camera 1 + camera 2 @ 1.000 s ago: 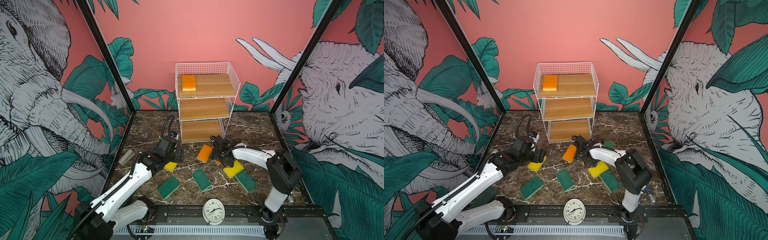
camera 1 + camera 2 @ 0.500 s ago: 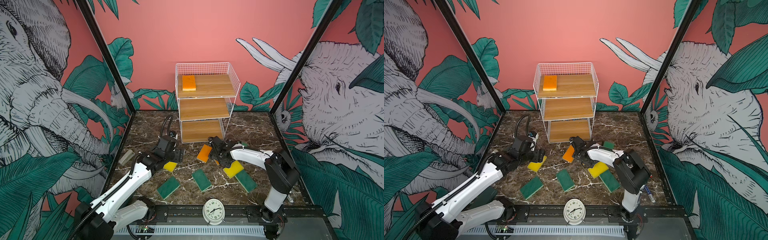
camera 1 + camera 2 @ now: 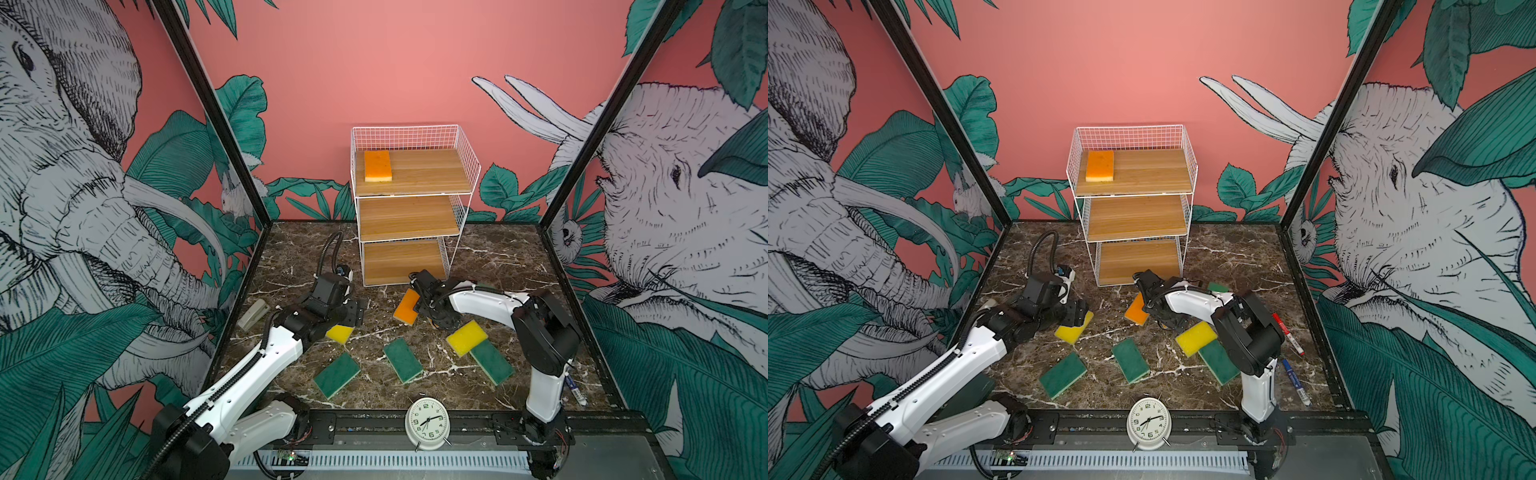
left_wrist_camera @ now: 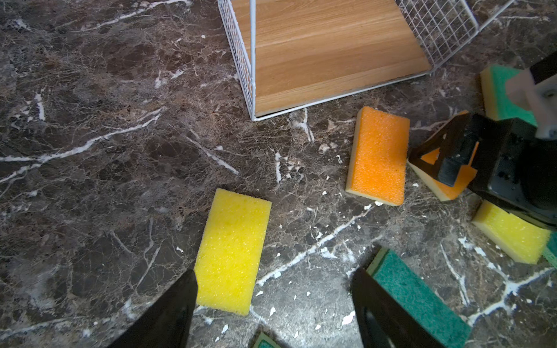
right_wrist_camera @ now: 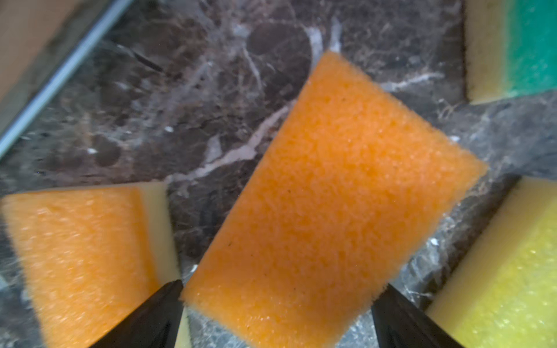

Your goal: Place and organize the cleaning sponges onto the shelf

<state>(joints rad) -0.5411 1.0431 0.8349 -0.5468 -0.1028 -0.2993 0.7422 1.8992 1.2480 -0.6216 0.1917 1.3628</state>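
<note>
L claw is hanging released, jaws apart, just over a yellow sponge lying flat on the counter. R claw is also released, jaws spread wide, straddling an orange sponge on the counter; 2nd orange sponge is lying just beside. 3rd orange sponge is sitting on the shelf, top tier, left side; green sponges are lying nearer the front

You had bright, even light and soft shadows; both top views were sharp, bowed at the edges; your right wrist view blurred the orange rectangular foam sponge.
</note>
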